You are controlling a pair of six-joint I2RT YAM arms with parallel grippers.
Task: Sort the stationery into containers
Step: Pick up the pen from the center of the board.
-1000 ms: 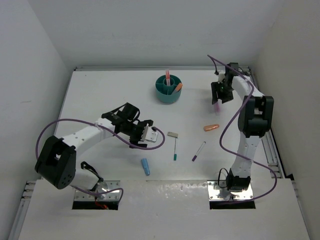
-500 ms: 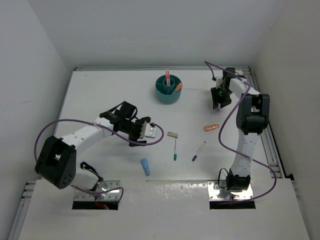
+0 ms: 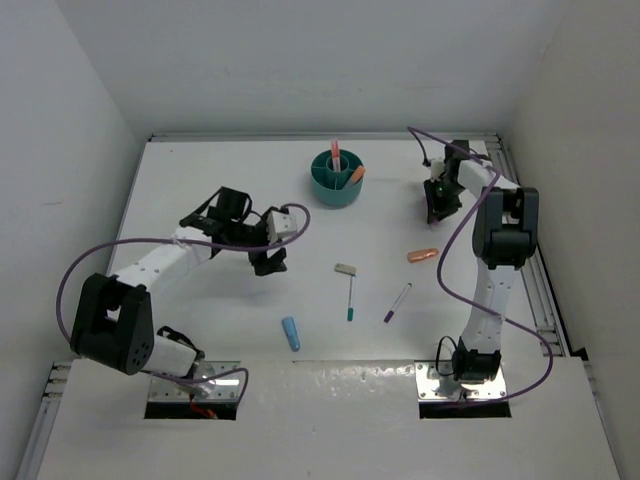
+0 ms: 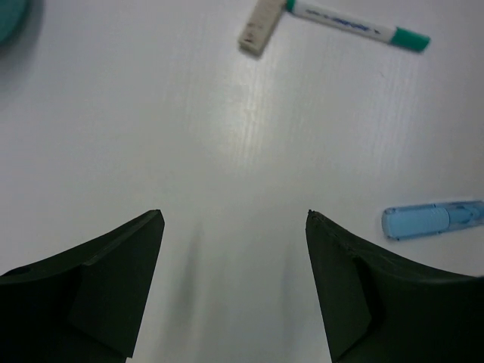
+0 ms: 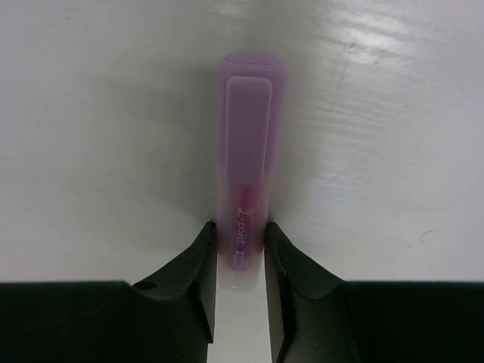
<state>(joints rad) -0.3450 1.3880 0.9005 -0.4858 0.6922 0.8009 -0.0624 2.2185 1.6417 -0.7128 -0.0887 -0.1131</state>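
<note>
The round teal cup (image 3: 337,180) stands at the back centre with a pink-orange pen and an orange cylinder in it. My right gripper (image 3: 436,205) is at the far right, shut on a lilac cylinder (image 5: 248,174) that sticks out past its fingertips (image 5: 203,249), close to the table. My left gripper (image 3: 268,262) is open and empty over bare table. Ahead of it lie the grey-beige block (image 4: 259,30), a white pen with a teal end (image 4: 355,24) and a blue cylinder (image 4: 431,219).
A white pen with a purple end (image 3: 398,302) and an orange cylinder (image 3: 422,255) lie right of centre. The blue cylinder (image 3: 290,333) lies near the front edge. Walls close in the table at the back and both sides.
My left gripper has swung back and to the left, away from the grey-beige block, and turned. My right gripper has moved slightly toward the front and shut on the lilac cylinder.
</note>
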